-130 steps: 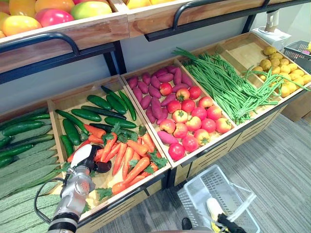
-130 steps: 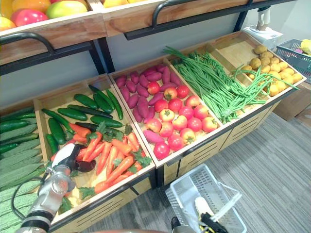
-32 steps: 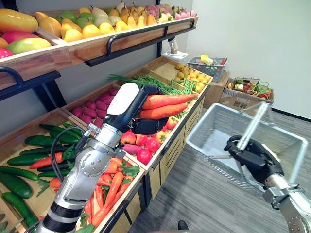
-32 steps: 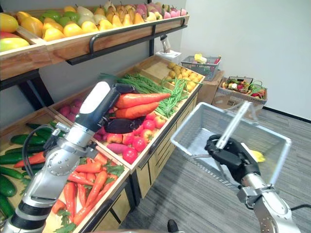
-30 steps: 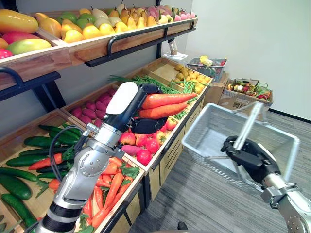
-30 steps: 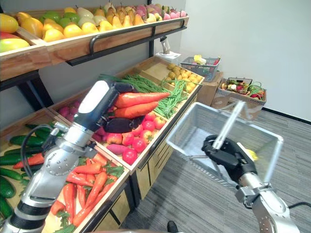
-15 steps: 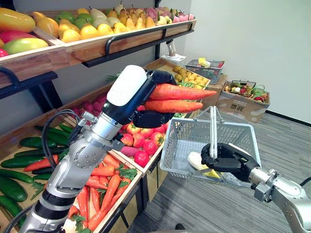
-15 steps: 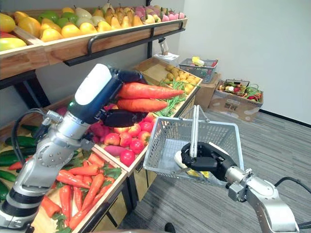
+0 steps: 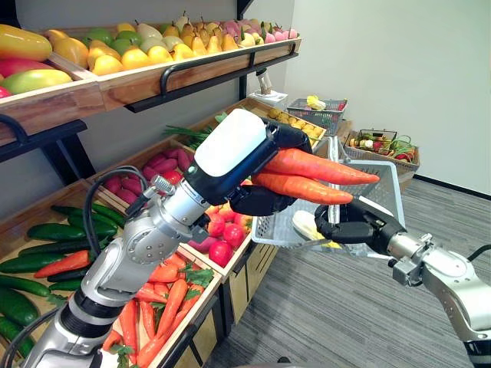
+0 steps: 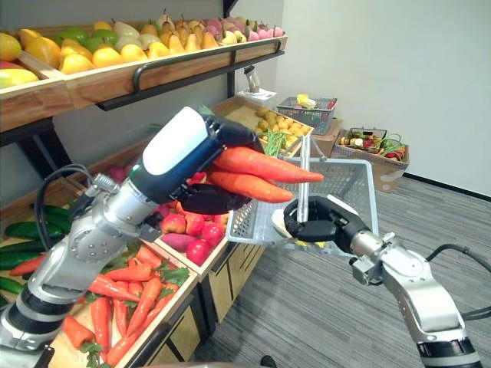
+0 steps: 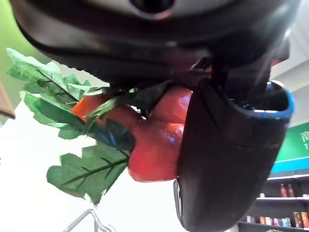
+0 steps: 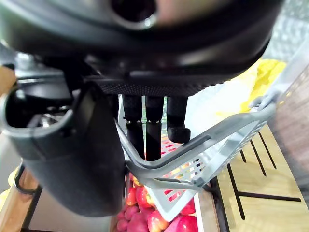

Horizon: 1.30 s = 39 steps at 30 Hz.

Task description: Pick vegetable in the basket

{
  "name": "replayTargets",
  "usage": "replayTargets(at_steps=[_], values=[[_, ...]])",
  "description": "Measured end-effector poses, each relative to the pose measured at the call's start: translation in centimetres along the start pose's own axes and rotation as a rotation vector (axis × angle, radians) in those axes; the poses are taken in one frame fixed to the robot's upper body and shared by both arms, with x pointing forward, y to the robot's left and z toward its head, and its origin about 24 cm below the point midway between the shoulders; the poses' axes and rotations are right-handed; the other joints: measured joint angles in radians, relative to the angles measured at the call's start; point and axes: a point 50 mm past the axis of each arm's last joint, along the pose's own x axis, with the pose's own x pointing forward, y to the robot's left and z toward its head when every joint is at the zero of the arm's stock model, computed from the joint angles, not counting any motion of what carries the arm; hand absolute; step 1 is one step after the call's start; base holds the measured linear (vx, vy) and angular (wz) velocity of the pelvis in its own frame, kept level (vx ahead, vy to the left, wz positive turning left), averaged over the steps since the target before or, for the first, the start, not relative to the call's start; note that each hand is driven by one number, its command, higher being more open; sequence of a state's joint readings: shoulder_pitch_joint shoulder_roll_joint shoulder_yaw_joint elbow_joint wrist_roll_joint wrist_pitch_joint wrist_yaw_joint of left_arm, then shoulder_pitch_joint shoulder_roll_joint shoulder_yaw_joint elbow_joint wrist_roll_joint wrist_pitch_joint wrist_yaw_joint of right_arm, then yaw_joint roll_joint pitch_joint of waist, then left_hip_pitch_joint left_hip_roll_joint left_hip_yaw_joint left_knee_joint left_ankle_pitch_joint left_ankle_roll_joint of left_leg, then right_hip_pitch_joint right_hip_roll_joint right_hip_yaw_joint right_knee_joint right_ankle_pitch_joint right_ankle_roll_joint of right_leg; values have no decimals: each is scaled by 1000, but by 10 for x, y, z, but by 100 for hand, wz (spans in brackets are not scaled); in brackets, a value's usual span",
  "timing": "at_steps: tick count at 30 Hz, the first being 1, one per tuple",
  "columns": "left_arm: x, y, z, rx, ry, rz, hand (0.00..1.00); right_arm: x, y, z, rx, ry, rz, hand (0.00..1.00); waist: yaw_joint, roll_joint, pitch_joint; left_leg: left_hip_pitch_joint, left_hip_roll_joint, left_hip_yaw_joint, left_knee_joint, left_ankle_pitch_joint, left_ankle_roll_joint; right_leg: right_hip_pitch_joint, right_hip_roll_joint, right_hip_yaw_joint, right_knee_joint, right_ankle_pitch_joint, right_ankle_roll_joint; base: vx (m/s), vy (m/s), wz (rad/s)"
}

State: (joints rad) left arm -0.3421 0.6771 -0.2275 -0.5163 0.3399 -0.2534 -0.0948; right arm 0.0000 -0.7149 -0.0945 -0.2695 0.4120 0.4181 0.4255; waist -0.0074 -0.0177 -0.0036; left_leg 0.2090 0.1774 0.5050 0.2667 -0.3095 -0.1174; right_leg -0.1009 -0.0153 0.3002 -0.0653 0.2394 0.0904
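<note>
Carrots [image 10: 261, 172] near basket [image 10: 347, 181] rim, grey floor [image 10: 307, 307] below

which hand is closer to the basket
Right. The right hand is curled round the handle of the basket; the left hand holds two carrots just beside it.

Two orange carrots [image 9: 322, 176] with green leafy tops lay side by side, nearly level, clasped in the left hand [image 9: 257, 201] — tips pointing at the basket [image 9: 386, 188]. The grey mesh basket hung tilted in the air, its handle [image 9: 332, 180] gripped by the right hand [image 9: 360, 226].
</note>
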Motion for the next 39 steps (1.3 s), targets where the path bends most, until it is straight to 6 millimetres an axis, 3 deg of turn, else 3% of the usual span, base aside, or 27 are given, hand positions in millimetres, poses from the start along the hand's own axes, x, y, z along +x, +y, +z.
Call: replayTargets(at_steps=[7,11,22,31,39], values=[[0,1,0,-13,-1,3,0,2,-18,32,-94,-61,-31,0,-1,-2,-2,6,2,7,0,0,-3,0,5,7,0,1,-2,22,18,-4],[-1,3,0,-15,-4,20,0,0,-23,50,-59,-120,25,0,0,-5,-3,6,4,6,-2,0,-5,0,6,6,0,0,-2,35,27,0],[-2,2,-3,-13,-4,-51,0,1,-22,56,-27,-152,151,0,0,-13,-7,6,7,0,-14,4,-13,1,7,-3,-9,1,-2,37,27,2],[-21,-34,-25,-116,142,-307,0,4,-19,65,-51,-177,197,0,0,-17,-8,13,9,-16,-32,9,-16,18,5,-26,-23,6,3,30,27,6],[-38,-66,-32,-213,212,-493,0,7,-16,68,-61,-183,229,0,-2,-18,-9,16,7,-17,-45,16,-16,17,5,-31,-24,6,3,24,32,1]])
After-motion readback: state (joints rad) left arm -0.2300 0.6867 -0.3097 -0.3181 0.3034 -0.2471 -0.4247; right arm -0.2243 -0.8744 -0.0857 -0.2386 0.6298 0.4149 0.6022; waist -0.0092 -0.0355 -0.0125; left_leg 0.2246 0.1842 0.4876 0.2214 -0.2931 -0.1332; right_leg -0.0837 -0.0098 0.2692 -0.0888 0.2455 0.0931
